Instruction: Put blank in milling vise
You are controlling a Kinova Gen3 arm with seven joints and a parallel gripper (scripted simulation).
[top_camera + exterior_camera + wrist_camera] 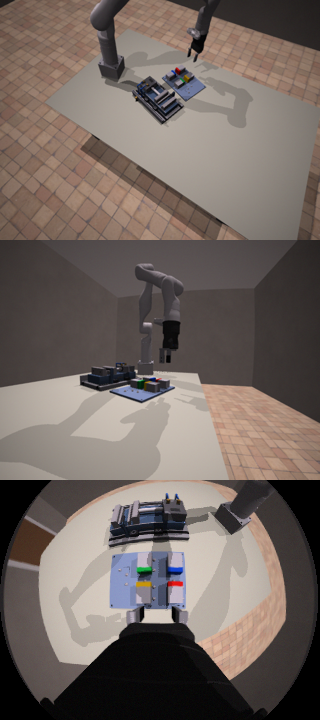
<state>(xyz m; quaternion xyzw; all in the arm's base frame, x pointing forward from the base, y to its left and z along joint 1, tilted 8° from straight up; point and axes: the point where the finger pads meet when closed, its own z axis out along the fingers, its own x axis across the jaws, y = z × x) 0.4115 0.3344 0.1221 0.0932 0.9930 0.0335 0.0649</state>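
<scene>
Seen from the wrist camera outward, the black two-finger gripper [158, 615] hangs with its fingers spread wide and nothing between them, high above the near edge of the flat blue plate [120, 599]; in the exterior view it is well apart from the blanks below, so no grasp has begun; just beyond the fingertips on that plate lies the grey blank with the yellow end [143, 591], the one the task wants, and it sits in a tight two-by-two cluster beside the grey blank with the red end [176, 592], with the grey blank with the green end [144, 566] and the grey blank with the blue end [175, 566] behind them; the likeliest fault is a descent slightly off line, so that one finger lands on a neighbour or wedges into the narrow gap and pushes that blank off its spot or onto another; a grip taken near one end could let the blank tilt on lifting; farther on stands the grey and blue milling vise [148, 519], whose work stop is too small to make out here, so a blank turned the wrong way round could arrive with its painted end toward that stop; a low carry could also clip the vise's blocks.
</scene>
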